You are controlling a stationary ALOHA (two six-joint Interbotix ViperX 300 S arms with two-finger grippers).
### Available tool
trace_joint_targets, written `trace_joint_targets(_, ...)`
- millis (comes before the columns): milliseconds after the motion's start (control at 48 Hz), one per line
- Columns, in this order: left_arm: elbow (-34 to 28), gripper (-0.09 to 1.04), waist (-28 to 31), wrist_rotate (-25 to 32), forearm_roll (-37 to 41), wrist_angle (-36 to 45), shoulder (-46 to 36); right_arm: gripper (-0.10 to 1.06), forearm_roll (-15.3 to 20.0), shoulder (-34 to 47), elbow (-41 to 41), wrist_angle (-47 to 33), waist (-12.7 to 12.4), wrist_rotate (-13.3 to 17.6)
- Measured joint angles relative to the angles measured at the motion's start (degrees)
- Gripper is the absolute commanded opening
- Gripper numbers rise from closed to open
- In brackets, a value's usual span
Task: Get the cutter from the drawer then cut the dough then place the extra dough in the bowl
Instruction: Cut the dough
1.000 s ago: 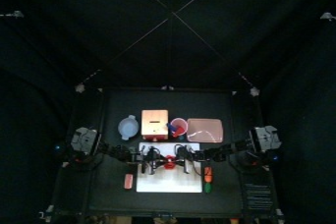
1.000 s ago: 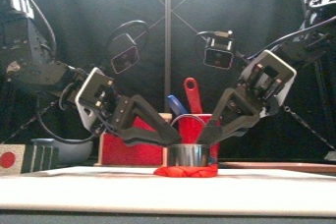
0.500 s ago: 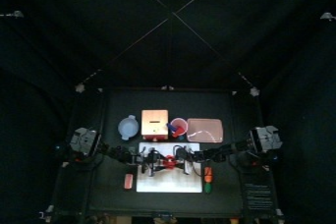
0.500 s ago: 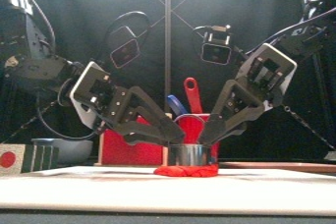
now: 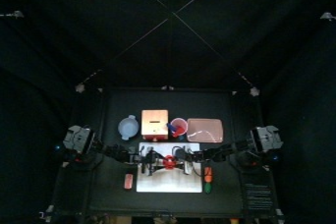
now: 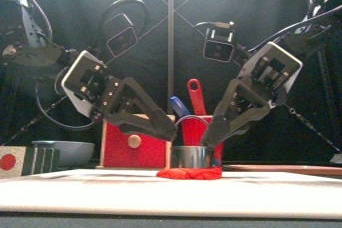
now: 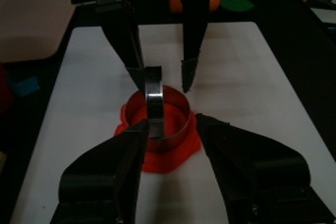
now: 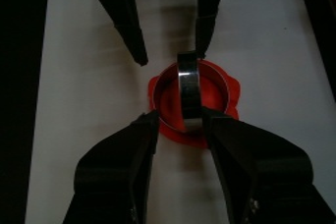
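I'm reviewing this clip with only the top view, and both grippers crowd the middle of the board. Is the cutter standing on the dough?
Observer: Yes. The front view shows the cutter upright on the dough, which lies on the board.
Operator: Is the left gripper shut on it?
Observer: No. In its wrist view the left gripper has its jaws open, one at each side of the cutter's handle.
Operator: And the right?
Observer: The right gripper is open too. Its wrist view shows its jaws straddling the cutter's handle from the opposite side.
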Motion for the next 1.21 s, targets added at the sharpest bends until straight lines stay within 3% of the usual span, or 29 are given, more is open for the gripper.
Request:
trace_joint_targets(292, 0.26, 0.74, 0.00, 0.97, -0.97, 2.20, 0.09, 0.77, -1.14, -1.93, -0.35, 0.00, -0.44, -0.18)
trace_joint_targets(688, 0.00, 0.57, 0.00, 0.97, -1.05, 2.37, 1.67, 0.70, -1.76, -2.02, -1.05, 0.00, -1.14, -0.18)
trace_joint_targets(896, -0.62, 0.55, 0.18, 1.14, -1.32, 2.37, 2.64, 0.63, -1.93, -1.93, -1.05, 0.00, -1.32, -0.18)
trace_joint_targets(1208, -0.88, 0.54, 0.35, 1.14, -1.32, 2.37, 3.52, 0.63, -2.11, -1.93, -1.05, 0.00, -1.41, -0.18)
